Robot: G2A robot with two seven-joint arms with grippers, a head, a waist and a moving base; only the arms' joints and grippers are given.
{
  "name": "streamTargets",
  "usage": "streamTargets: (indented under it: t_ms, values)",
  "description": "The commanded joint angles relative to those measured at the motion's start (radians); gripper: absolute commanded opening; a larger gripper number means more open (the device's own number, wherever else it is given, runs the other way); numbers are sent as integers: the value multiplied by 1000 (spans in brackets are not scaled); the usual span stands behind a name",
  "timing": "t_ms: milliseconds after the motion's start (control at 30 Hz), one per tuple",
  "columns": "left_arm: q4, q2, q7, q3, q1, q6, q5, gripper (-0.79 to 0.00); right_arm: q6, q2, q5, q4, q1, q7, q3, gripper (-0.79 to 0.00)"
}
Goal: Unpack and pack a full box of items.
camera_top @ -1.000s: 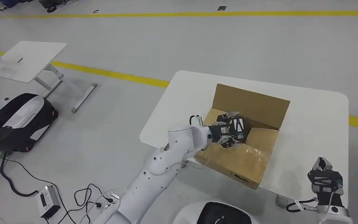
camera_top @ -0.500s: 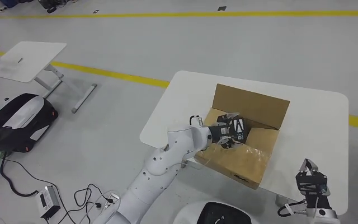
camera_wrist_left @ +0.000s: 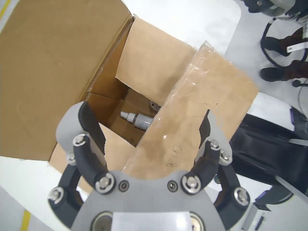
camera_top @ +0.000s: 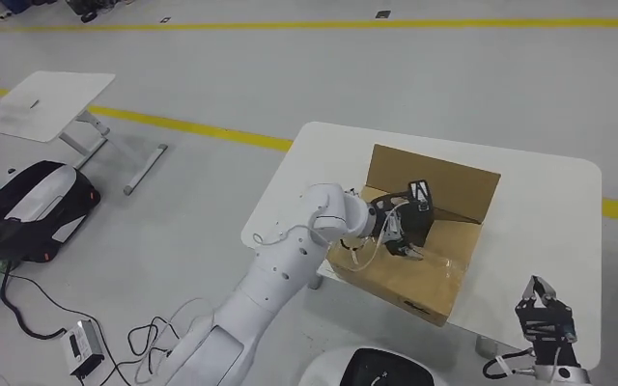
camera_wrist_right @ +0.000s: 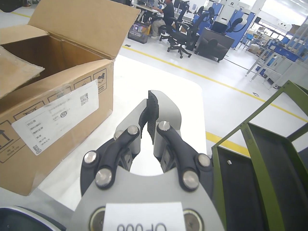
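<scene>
**A:** Left side?

**B:** My left tool (camera_wrist_left: pixel 146 111) hangs over the box (camera_wrist_left: pixel 48 49), spread wide, nothing in it. It sits above the taped flap (camera_wrist_left: pixel 211 92) on the near side.

**A:** What's the target?

**B:** A bottle (camera_wrist_left: pixel 137 119) on the box floor, straight below the tool and down through the gap between the flaps. It lies flat. The white cap end is out in the open and the clear body runs under the taped flap, so it's half hidden. Its long axis goes roughly along the line between my two fingers, so I reckon the wrist needs a turn before going down.

**A:** And the right?

**B:** My right tool (camera_wrist_right: pixel 150 106) is pinched narrow and empty, out over the near right part of the desk (camera_top: pixel 541 207), well apart from the box opening. Left is the nearer arm by far.

**A:** Risk?

**B:** Probably that flap. It overhangs the bottle and could catch a finger.
</scene>
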Motion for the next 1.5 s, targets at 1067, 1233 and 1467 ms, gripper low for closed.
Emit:
streamTargets:
  t_ms: [1067, 1233, 1467]
  values:
    - [-189, 113, 245, -197, 160, 4, 235, 0, -287, 22, 167, 35, 54, -18, 40, -483]
    - [-189, 113, 245, -197, 160, 4, 235, 0, -238, 17, 177, 118, 91, -9, 12, -785]
    - [-189, 113, 245, -197, 160, 4, 235, 0, -306, 17, 157, 162, 105, -96, -42, -785]
